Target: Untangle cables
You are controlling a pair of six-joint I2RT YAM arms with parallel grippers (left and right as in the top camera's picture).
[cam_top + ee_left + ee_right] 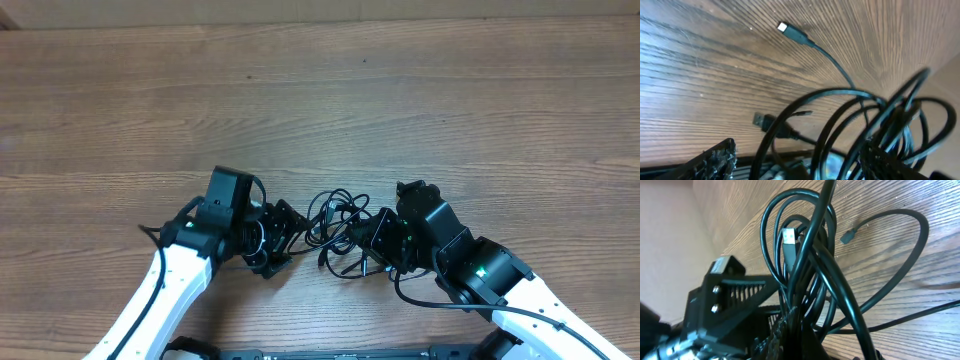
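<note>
Cables (335, 215) bunched in the air over the table (320, 90).
I see the left gripper (283, 237) spread wide, cable loops lying between its fingers; the right gripper (362, 243) is clamped tight on the cables.

No writing, label, brand or number is legible on the cables (810, 250) or the table (300, 100).
</note>
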